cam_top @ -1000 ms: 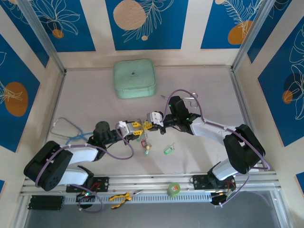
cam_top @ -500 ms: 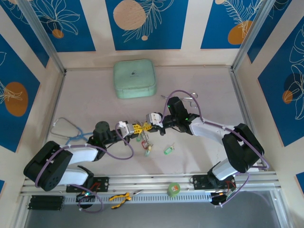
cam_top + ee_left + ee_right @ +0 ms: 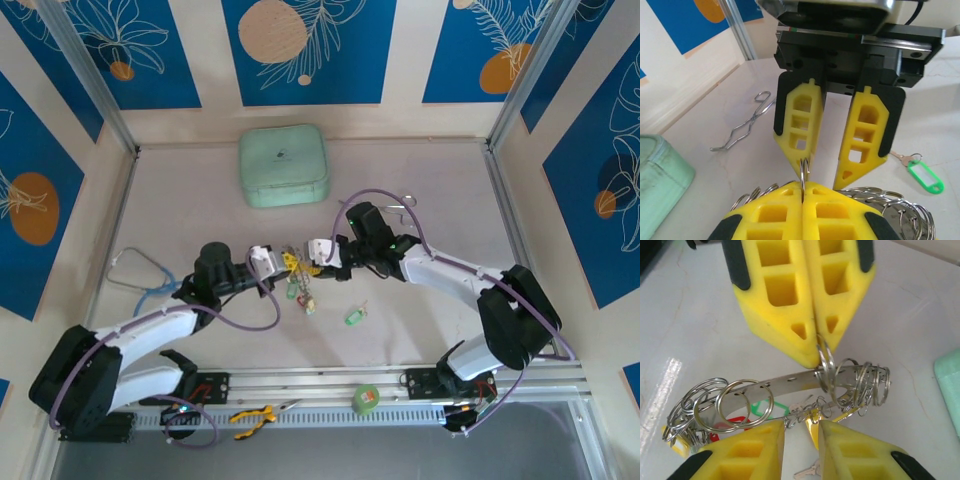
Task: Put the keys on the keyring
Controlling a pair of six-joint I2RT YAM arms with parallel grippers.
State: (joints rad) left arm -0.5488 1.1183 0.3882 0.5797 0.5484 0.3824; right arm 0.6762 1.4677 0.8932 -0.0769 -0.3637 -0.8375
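Above the middle of the table point(image 3: 440, 190), the keyring point(image 3: 785, 378) is held clear of the surface by the left gripper point(image 3: 816, 351), whose jaws are clenched on a split ring point(image 3: 825, 360) threaded onto the flat band. Many more small rings are strung along that band, and beneath it keys point(image 3: 302, 296) with red, green and yellow tags are hung. How many are attached cannot be counted with confidence, since the bunch is crowded and partly hidden behind the fingers. The right gripper point(image 3: 800, 429) is set tip to tip against the left, its jaws released with a clear gap and nothing gripped between them.

The task is judged to be well advanced but unfinished. Most keys appear to be carried on the keyring already, while one green-tagged key point(image 3: 352, 315) is left lying on the table, well apart from the bunch and towards the right arm. That key would have to be fetched and threaded on, probably by the idle right gripper while the keyring is steadied by the left.
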